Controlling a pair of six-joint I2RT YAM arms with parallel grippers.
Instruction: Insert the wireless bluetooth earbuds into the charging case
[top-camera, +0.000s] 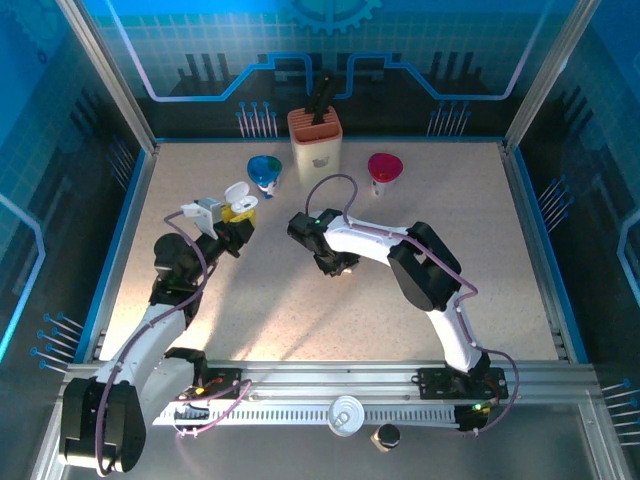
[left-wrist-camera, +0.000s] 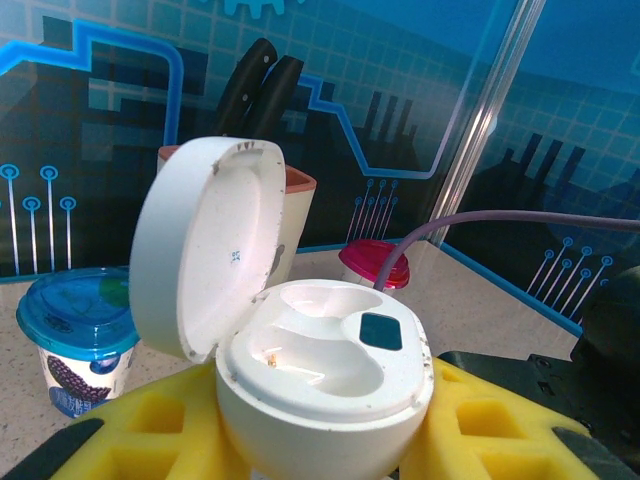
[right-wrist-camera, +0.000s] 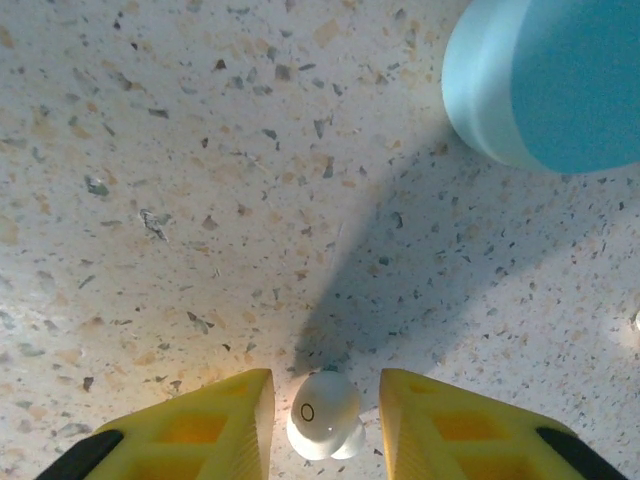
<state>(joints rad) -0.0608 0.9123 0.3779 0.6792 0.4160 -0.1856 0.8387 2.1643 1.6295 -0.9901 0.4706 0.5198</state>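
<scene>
Front-left of the knife block the left gripper clamps the open charging case; before the block the right gripper — part open — straddles an earbud, untouched.

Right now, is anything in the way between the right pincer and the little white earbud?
No, nothing visible. The earbud lies between the right pincer's open yellow fingers, a small gap each side. The blue case sits well aside. The left pincer holds the open charging case.
</scene>
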